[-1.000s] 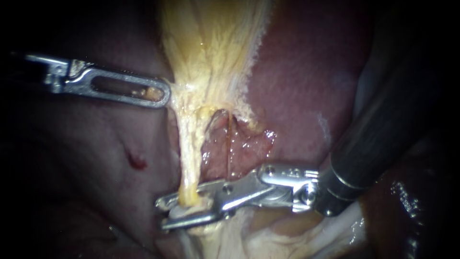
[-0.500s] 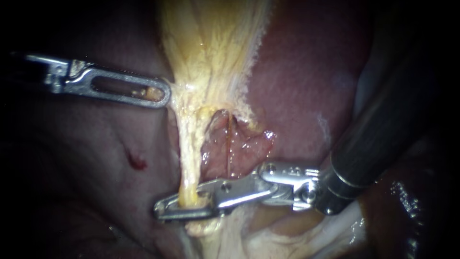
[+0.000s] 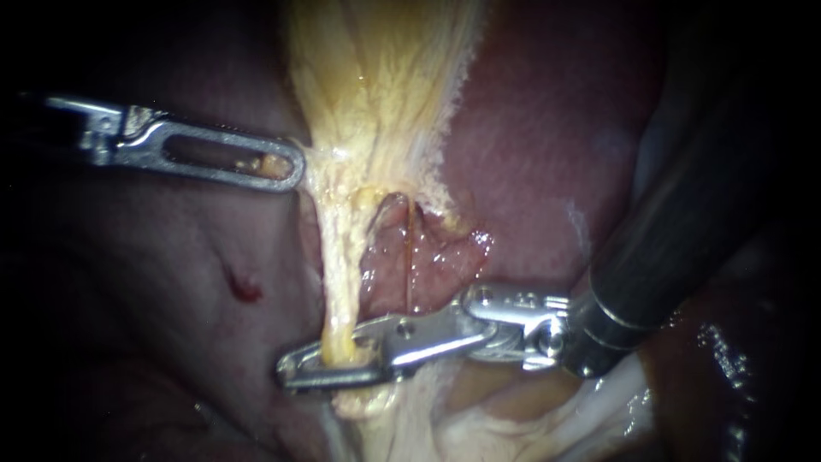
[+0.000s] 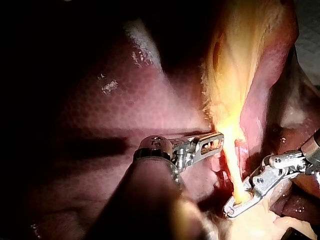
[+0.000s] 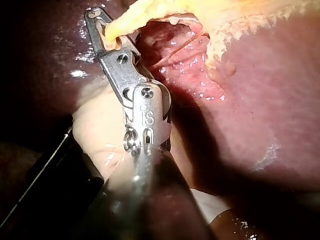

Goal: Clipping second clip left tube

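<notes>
The liver (image 3: 530, 145) fills most of the endoscope view, dark red and smooth. Over it the yellow, fibrous gallbladder (image 3: 376, 77) fans down from the top edge and narrows toward the middle. Pale, wet tissue (image 3: 513, 419) lies along the lower edge.

My right instrument (image 3: 291, 372) comes in from the right on a thick dark shaft, its metal jaws reaching leftward low in the view. The jaws are closed down around the left tube (image 3: 340, 274), touching it from both sides close to its lower end; the right wrist view shows the yellow strand passing between them near their tips. Whether a clip sits inside them cannot be made out.

My left instrument (image 3: 291, 167) enters from the left, well above the other. Its slotted jaws lie together with their tip at the gallbladder's left edge, pinching it, and a scrap of yellow tissue shows through the slot.

The left tube runs as a thick yellow cord from the gallbladder's narrow end down to the right instrument. Just beside it, a thin reddish strand, the right tube (image 3: 409, 257), crosses raw pink tissue.

A small red spot (image 3: 244, 287) marks the liver left of the tubes
</notes>
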